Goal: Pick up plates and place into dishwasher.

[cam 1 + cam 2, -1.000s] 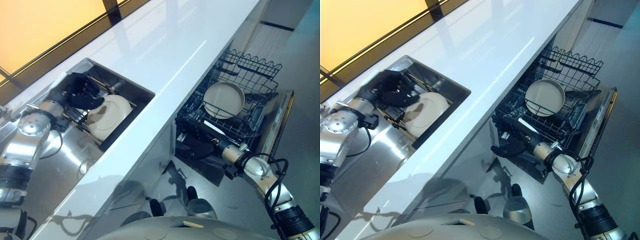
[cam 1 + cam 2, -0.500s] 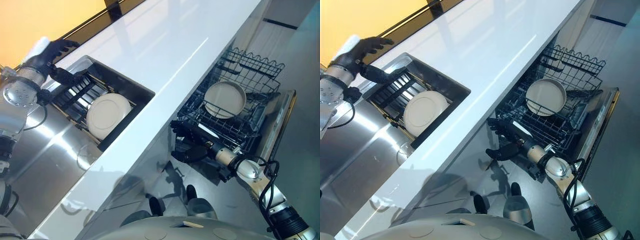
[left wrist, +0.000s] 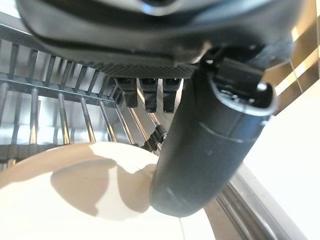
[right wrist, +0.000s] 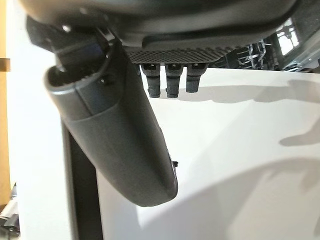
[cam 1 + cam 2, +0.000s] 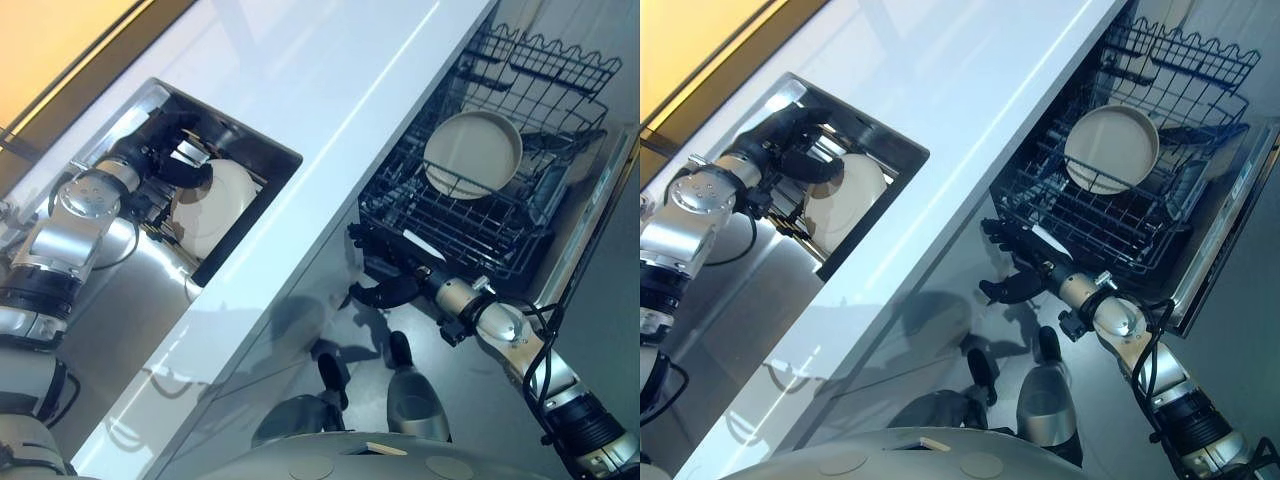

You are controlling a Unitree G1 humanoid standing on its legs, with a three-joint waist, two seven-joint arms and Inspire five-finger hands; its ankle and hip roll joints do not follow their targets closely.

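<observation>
Left eye view: left hand [image 5: 172, 160] reaches down into the sink [image 5: 262, 150], thumb against the upper edge of the cream plate [image 5: 215, 205] standing in the sink rack [image 5: 152, 208]. Right hand [image 5: 392, 283] hangs below the white countertop [image 5: 330, 70], fingers apart, holding nothing, beside the dishwasher rack [image 5: 470, 215]; a second plate [image 5: 473, 153] leans there.

Left wrist view: thumb [image 3: 210, 145] overlaps the plate's rim [image 3: 75, 155]; fingers [image 3: 147, 92] short stubs, grip cannot be told.

Right wrist view: fingers [image 4: 172, 80] loose, thumb [image 4: 120, 140] free.
</observation>
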